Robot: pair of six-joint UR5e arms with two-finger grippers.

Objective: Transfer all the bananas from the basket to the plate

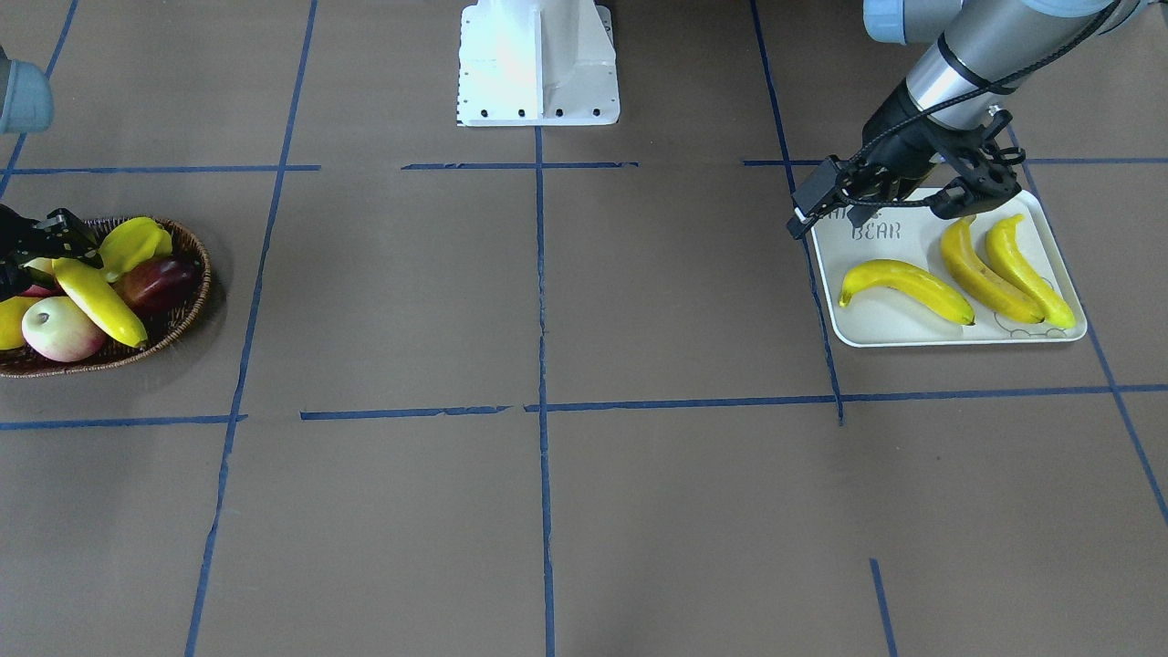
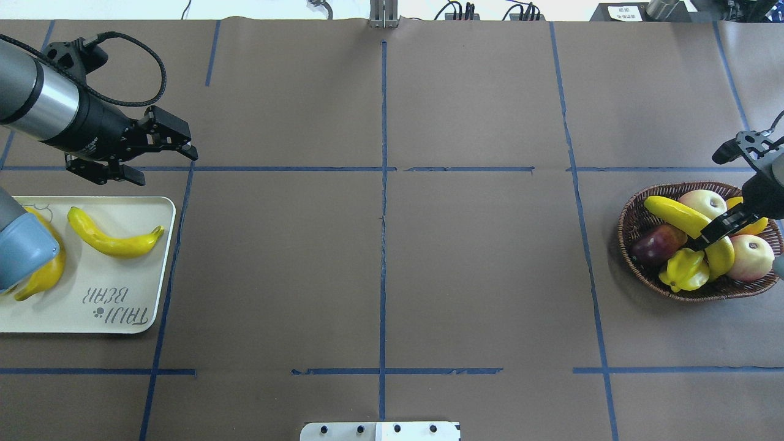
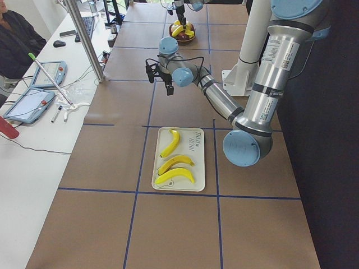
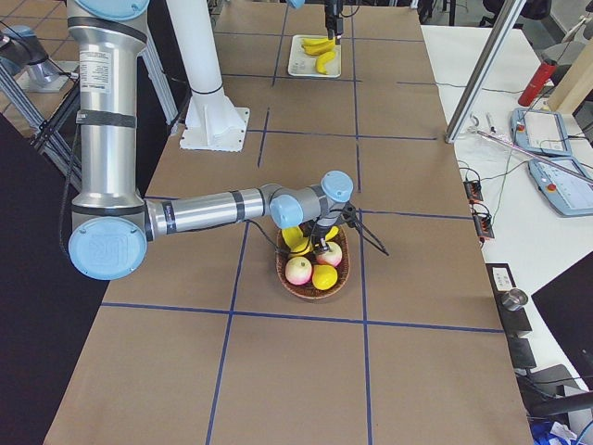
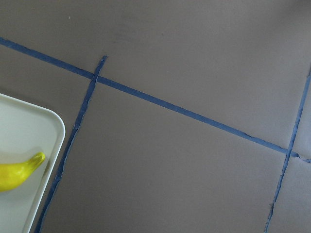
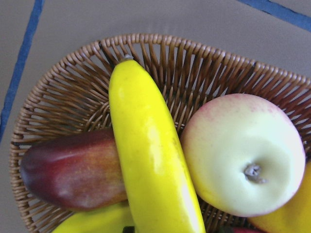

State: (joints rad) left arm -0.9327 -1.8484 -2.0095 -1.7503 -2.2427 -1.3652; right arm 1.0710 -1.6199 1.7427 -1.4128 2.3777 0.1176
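Three bananas lie on the off-white plate. My left gripper is open and empty, above the plate's robot-side edge; overhead it is just beyond the plate. A fourth banana lies across the fruit in the wicker basket. My right gripper is down on this banana's middle; I cannot tell whether it has closed on it. The right wrist view shows the banana close up, resting in the basket.
The basket also holds a yellow-green star fruit, two pink-cream apples and a dark red fruit. The robot base stands at mid-table. Brown paper with blue tape lines lies between basket and plate.
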